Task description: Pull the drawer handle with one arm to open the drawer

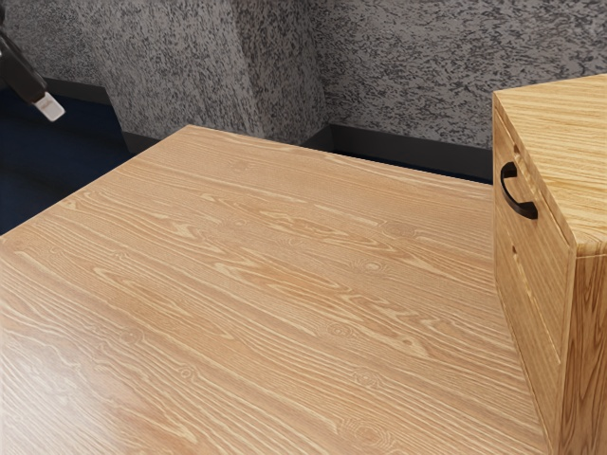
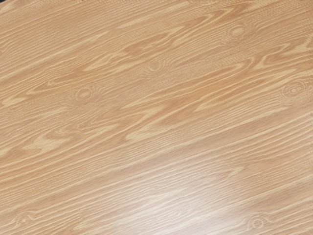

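A wooden drawer cabinet [image 1: 555, 256] stands on the table at the exterior view's right edge. Its top drawer front sits flush with the cabinet face and carries a black curved handle [image 1: 517, 191]. Part of my gripper [image 1: 40, 97], black with a white tip, pokes in at the exterior view's upper left corner, high above the table and far from the handle. The rest of the hand is cut off by the picture's edge. In the wrist view I look down on bare wood grain of the table [image 2: 156, 117].
The broad wooden table [image 1: 266, 284] stretches between my hand and the cabinet. A speckled grey wall [image 1: 379, 66] with a dark base strip runs behind it, and dark blue floor [image 1: 47, 161] lies past the table's far left edge.
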